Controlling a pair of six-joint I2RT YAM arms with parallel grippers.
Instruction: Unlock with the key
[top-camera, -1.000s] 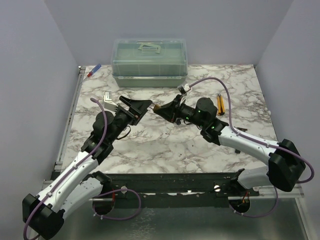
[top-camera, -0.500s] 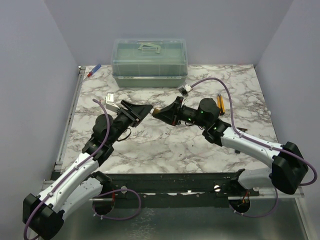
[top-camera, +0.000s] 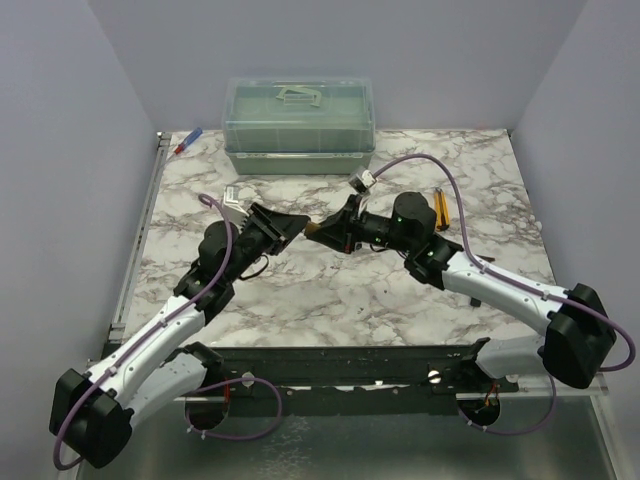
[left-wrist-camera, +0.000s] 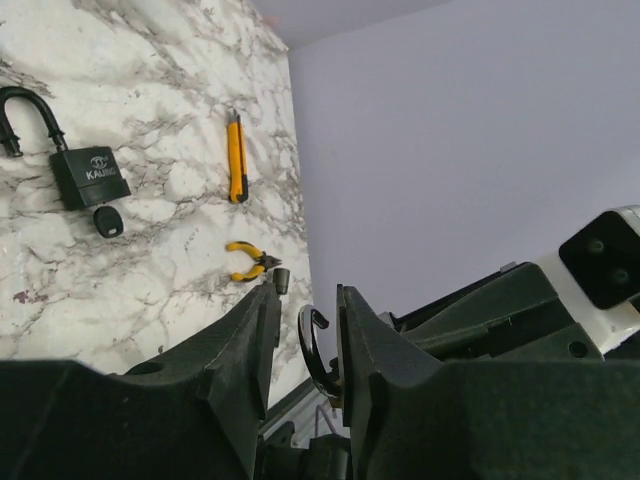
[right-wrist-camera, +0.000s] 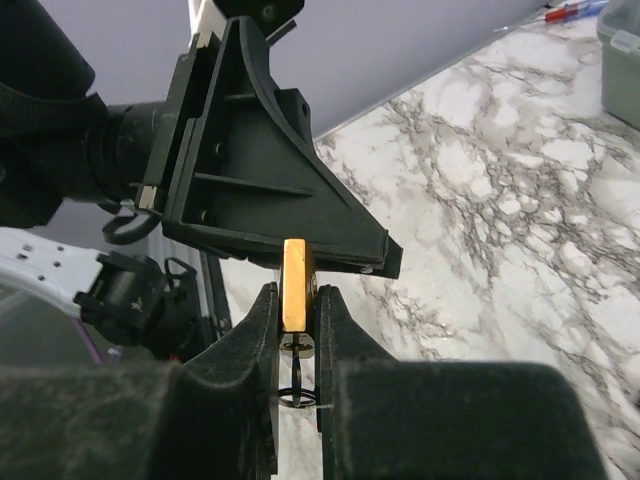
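My right gripper (right-wrist-camera: 295, 300) is shut on a small brass padlock (right-wrist-camera: 294, 285) and holds it above the table; a thin wire ring (right-wrist-camera: 296, 392) hangs under it. In the top view this padlock (top-camera: 312, 229) points at my left gripper (top-camera: 293, 222). In the left wrist view the padlock's shackle (left-wrist-camera: 308, 350) sits between the narrowly parted fingers of my left gripper (left-wrist-camera: 307, 295), against the right one, with a gap on the left. The key (left-wrist-camera: 107, 221), tiny with a black head, lies on the marble beside a black padlock (left-wrist-camera: 85, 170). Both are hidden in the top view.
A green-tinted lidded box (top-camera: 298, 125) stands at the back. A red and blue pen (top-camera: 187, 143) lies at the back left. A yellow utility knife (top-camera: 440, 208) lies behind the right arm; yellow pliers (left-wrist-camera: 247, 262) lie near it.
My left gripper has moved right to the brass padlock and its jaws have narrowed around the shackle. My right gripper has shifted a little, still holding the padlock.
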